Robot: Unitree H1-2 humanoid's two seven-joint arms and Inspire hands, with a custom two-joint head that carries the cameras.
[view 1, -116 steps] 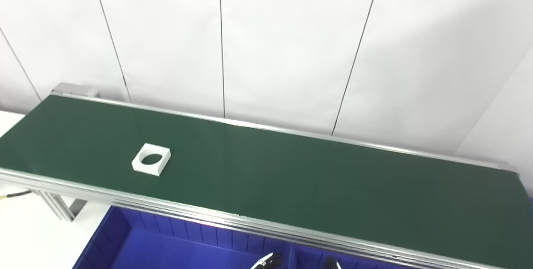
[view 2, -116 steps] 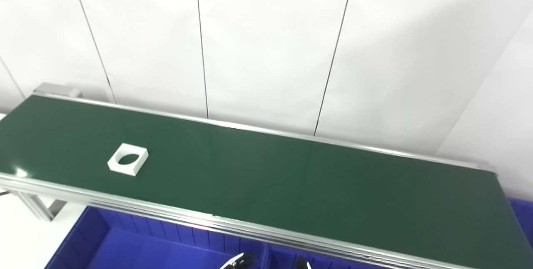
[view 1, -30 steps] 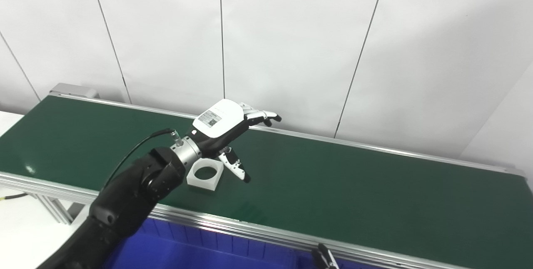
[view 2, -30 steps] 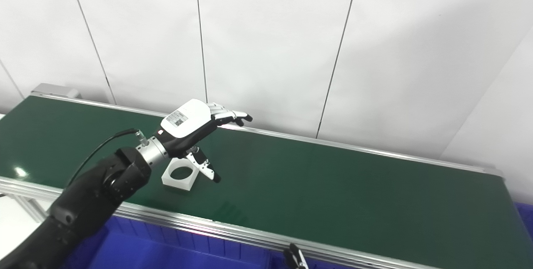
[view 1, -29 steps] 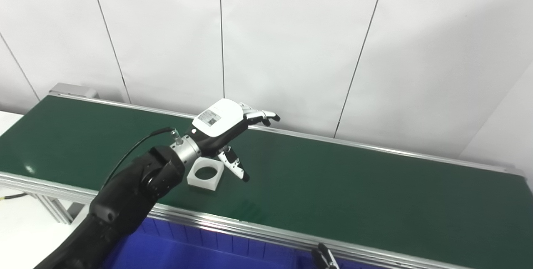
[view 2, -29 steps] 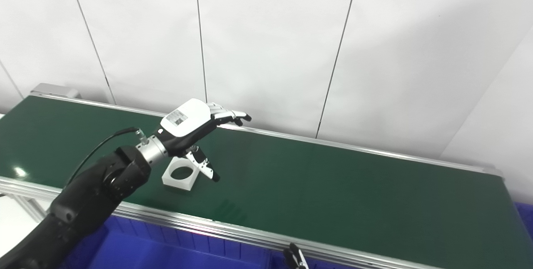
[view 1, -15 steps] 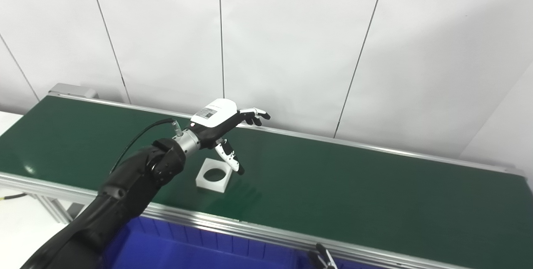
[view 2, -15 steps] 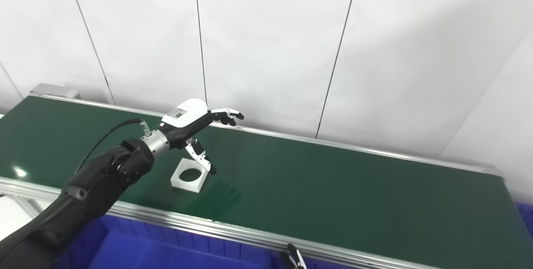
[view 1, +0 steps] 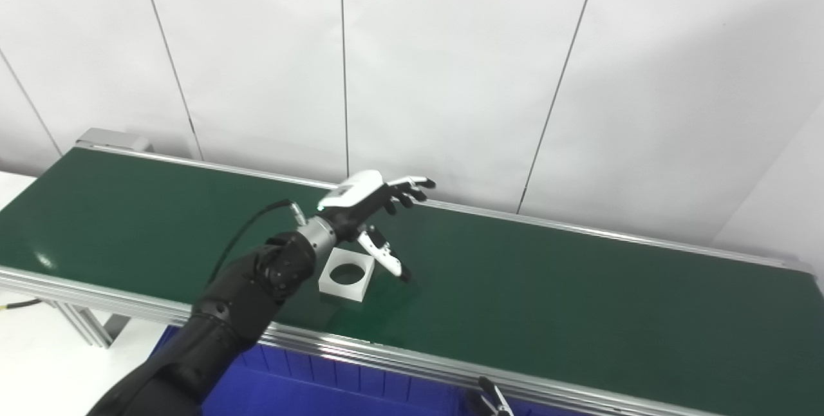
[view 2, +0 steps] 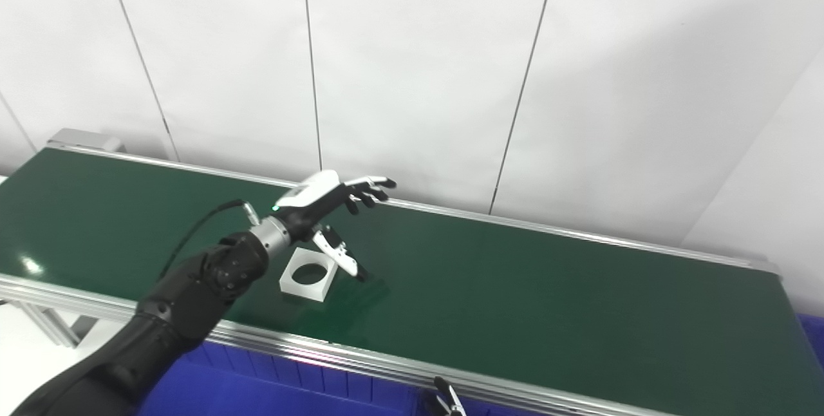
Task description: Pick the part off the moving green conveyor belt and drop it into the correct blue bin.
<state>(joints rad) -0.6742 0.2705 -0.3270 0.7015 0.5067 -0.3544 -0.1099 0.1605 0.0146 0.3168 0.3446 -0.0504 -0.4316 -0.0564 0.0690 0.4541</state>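
A white square part with a round hole (view 1: 347, 274) lies flat on the green conveyor belt (view 1: 547, 293), left of the middle. My left hand (view 1: 367, 200) is open above and just behind the part, fingers spread toward the right, thumb hanging down beside the part's right edge. It holds nothing. Only the fingertips of my right hand (view 1: 489, 400) show at the bottom edge, below the belt's front rail. It also shows in the right eye view (view 2: 444, 403).
Blue bins (view 1: 309, 390) sit below the belt's front rail at the bottom of the picture. A white panelled wall stands right behind the belt. A metal frame leg (view 1: 84, 322) and white table surface are at the lower left.
The part has ridden the belt to the right. My left hand has followed it to the right and come down a little, staying open above it.
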